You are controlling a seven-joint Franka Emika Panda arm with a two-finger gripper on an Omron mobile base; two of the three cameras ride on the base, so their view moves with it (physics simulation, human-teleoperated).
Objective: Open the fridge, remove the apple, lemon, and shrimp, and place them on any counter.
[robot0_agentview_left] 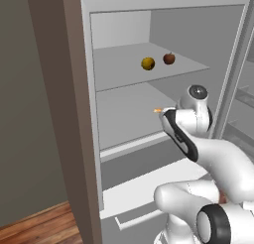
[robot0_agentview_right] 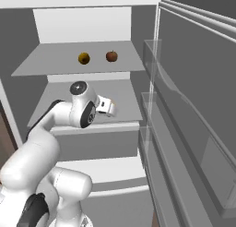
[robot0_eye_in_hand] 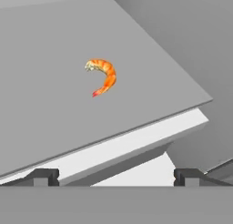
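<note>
The shrimp (robot0_eye_in_hand: 102, 76), a small orange curled crescent with a reddish tail, lies on the fridge's (robot0_agentview_left: 124, 20) smooth grey middle shelf (robot0_eye_in_hand: 54, 104). On the shelf above sit the yellow lemon (robot0_agentview_left: 148, 63) and dark red apple (robot0_agentview_left: 169, 58), near each other. My gripper (robot0_eye_in_hand: 116, 176) hangs wide open before the shrimp's shelf, holding nothing.

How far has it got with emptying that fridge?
Done: the fridge stands open. In hand: the open tool hangs empty in front of the shrimp on the middle shelf, apparently going for it first. Left: the lemon and apple sit on the upper shelf; all three must go to a counter.
</note>
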